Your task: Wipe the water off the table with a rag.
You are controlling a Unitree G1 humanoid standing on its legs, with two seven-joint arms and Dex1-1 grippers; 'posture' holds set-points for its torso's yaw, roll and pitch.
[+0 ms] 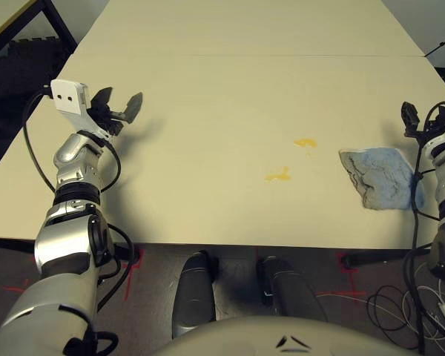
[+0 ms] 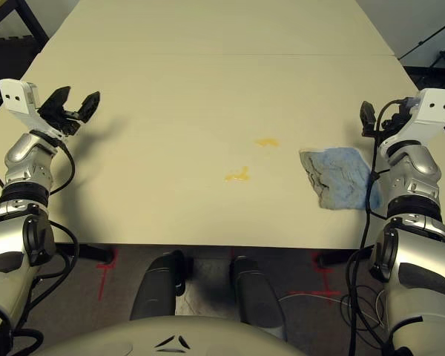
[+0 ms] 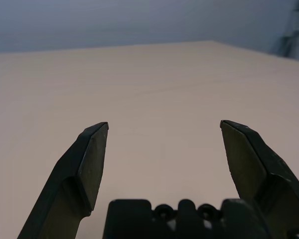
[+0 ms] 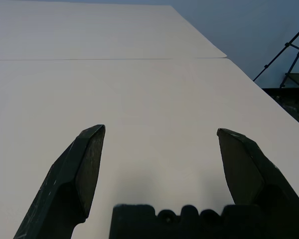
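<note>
Two small yellow-orange smears of water (image 1: 305, 142) (image 1: 278, 176) lie right of centre on the pale beige table (image 1: 208, 89). The light blue-grey rag (image 1: 380, 176) rests crumpled near the right front edge, just right of the smears. My left gripper (image 1: 120, 108) hovers open over the table's left side, far from the rag, nothing between its fingers (image 3: 92, 159). My right gripper (image 2: 378, 115) is raised at the right edge, just behind and right of the rag; the right wrist view shows its fingers (image 4: 84, 164) spread open over bare tabletop.
A thin seam (image 1: 245, 55) crosses the table at the back. Dark table legs and floor (image 1: 15, 59) lie beyond the left edge, a black tripod (image 4: 289, 55) beyond the right. Cables (image 1: 386, 304) hang below the front right edge.
</note>
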